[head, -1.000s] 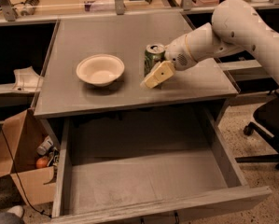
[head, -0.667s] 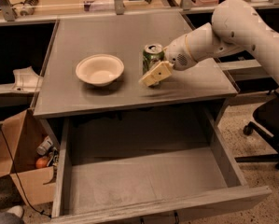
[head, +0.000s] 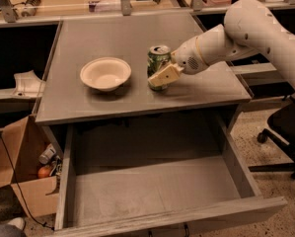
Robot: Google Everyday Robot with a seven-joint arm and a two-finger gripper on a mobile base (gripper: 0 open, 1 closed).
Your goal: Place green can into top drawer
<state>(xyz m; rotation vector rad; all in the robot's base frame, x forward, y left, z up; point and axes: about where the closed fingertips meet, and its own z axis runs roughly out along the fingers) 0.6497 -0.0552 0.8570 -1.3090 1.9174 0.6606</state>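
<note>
Reaching in from the right, the robot's white arm (head: 255, 28) brings its gripper (head: 163, 76) down to the tabletop, right against the green can (head: 158, 58). The can stands upright on the grey table (head: 112, 33), a little right of the middle and set back from the front edge, with its silver top and pull-tab facing up. The gripper's cream tip lies across the can's lower right side, in front of it as seen from the camera. Whether the gripper is clamped on the can or merely set against it cannot be told from this view. A cream round bowl (head: 105, 73) sits on the same surface to the left of the can, near it but not touching. Below the tabletop the top drawer (head: 157, 194) stands pulled out toward the camera, showing its flat grey bottom, low side walls and front panel; the can is well apart from it, up on the table. A brown cardboard box (head: 18, 172) holding small items stands on the floor left of the drawer, and a black office chair (head: 285, 132) is partly visible at the right edge
</note>
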